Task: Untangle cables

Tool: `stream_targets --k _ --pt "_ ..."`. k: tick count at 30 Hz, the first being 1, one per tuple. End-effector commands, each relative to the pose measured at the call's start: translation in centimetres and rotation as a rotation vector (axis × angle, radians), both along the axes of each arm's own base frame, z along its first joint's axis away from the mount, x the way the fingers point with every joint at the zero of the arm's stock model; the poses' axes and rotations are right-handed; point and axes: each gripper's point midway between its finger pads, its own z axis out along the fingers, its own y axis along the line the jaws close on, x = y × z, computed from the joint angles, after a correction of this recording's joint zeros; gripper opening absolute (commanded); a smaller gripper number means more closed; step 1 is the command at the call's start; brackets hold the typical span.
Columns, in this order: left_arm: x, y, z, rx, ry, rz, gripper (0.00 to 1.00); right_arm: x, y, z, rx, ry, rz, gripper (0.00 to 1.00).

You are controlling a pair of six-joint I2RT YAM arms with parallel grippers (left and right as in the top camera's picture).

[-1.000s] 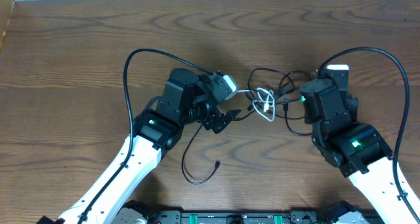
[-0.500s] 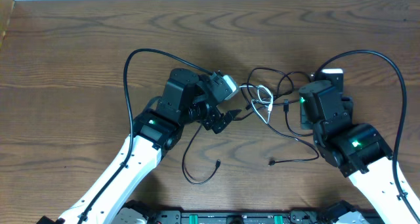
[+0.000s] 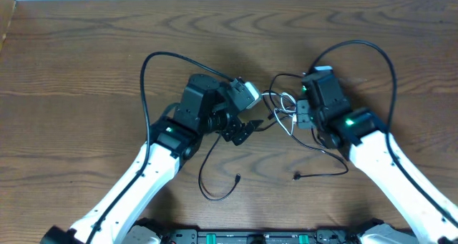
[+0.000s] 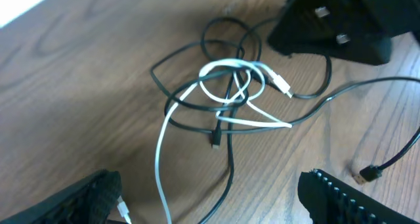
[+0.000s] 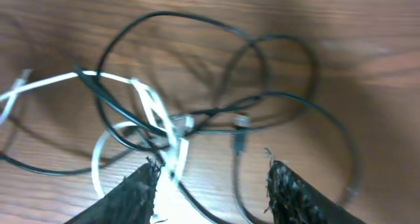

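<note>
The cables (image 3: 286, 111) lie in a knot at the table's middle, a white cable (image 3: 288, 103) looped among thin black ones. My left gripper (image 3: 243, 129) stands open just left of the knot. In the left wrist view the white cable (image 4: 163, 159) and a black cable (image 4: 230, 175) run between its wide-spread fingers (image 4: 92, 199), and the knot (image 4: 233, 86) lies ahead. My right gripper (image 3: 303, 115) hangs over the knot's right side. In the right wrist view its jaws stand apart with the white cable (image 5: 161, 122) and black strands (image 5: 239, 142) in the gap, unclamped.
Two loose black plug ends rest on the wood toward the front, one (image 3: 237, 178) below my left gripper and one (image 3: 295, 177) below the right. Thick black arm wires (image 3: 161, 58) arch over each arm. The right arm's body (image 4: 335, 20) fills the left wrist view's top right.
My right arm has swung left and down, over the knot's right side, with its jaws parted. A black cable end dropped to the front of the table. The left arm has hardly moved.
</note>
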Motion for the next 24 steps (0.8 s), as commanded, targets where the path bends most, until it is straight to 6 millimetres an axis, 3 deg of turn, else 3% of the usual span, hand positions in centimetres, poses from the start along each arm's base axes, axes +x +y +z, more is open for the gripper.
stream_targets --k 1,7,16,19,24 --pt "0.5 0.0 -0.7 0.019 0.015 0.017 0.91 0.4 1.3 -1.3 0.076 0.045 -0.013 0.47" --pt "3.7 3.8 -1.9 0.053 0.08 0.402 0.91 0.5 2.6 -3.8 0.134 0.123 -0.027 0.39" --pt "3.8 4.0 -2.0 0.057 0.085 0.418 0.91 0.9 3.3 -4.6 0.169 0.141 -0.039 0.24" --pt "3.7 4.0 -2.1 0.061 0.091 0.418 0.91 0.8 3.2 -4.7 0.163 0.142 -0.042 0.02" --pt "3.5 4.1 -2.4 0.07 0.1 0.418 0.91 1.1 2.8 -4.5 0.143 0.125 -0.055 0.01"
